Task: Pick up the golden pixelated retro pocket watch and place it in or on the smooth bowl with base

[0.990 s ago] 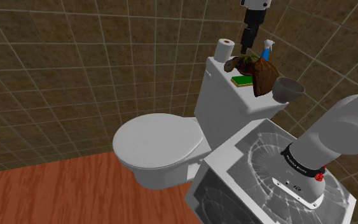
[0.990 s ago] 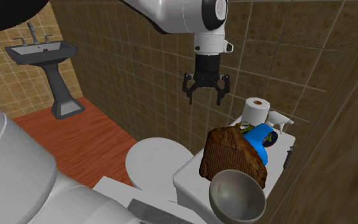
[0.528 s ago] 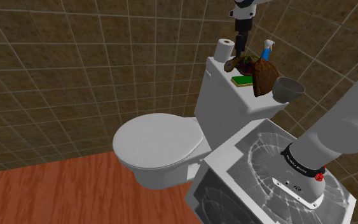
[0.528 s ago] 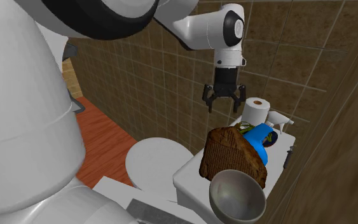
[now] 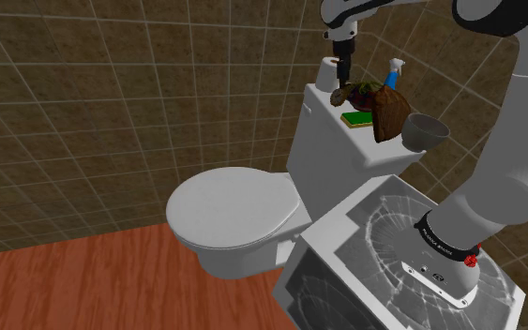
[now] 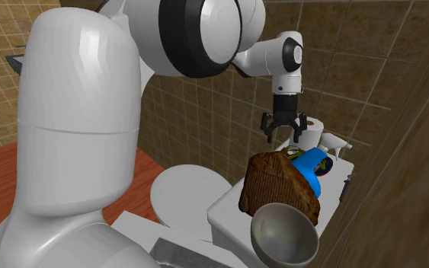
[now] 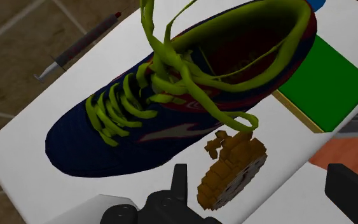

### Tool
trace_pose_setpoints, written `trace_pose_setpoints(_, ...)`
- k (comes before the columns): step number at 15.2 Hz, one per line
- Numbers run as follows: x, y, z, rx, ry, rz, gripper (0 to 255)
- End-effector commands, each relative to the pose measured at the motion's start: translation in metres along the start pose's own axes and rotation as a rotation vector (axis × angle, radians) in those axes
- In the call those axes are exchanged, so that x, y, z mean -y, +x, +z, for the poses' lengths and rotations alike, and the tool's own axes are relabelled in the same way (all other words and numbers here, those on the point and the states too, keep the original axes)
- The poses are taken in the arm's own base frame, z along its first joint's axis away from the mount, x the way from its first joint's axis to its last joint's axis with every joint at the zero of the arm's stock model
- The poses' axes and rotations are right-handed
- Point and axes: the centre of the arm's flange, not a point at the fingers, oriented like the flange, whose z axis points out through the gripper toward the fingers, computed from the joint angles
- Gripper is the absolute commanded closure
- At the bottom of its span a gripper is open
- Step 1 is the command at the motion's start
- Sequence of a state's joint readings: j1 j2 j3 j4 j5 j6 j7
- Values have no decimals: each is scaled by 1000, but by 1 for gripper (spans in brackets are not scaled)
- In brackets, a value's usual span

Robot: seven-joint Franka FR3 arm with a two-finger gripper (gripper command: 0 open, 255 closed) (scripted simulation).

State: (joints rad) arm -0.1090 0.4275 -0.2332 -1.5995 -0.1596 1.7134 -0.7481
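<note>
A white toilet tank (image 5: 332,141) carries a navy sports shoe (image 7: 171,95) with yellow-green laces in the middle of its lid, and a flat green block (image 7: 327,86) lies on the lid too. A toilet-paper roll (image 6: 312,134) stands at one end of the tank, a blue spray bottle with a white head along the tank's back edge, and a brown woven basket (image 6: 281,186) at the opposite end. In front of the tank the toilet lid (image 5: 233,206) is closed, above a reddish wooden floor (image 5: 83,281).
</note>
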Motion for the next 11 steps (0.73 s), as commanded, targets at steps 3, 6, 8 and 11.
trace_pose_setpoints(3,-3,3,22,6,-1,-6,0)
trace_pose_setpoints(6,-3,3,38,6,-1,-6,0)
trace_pose_setpoints(8,-3,3,41,6,-1,-6,0)
trace_pose_setpoints(11,-3,3,41,6,-1,-6,0)
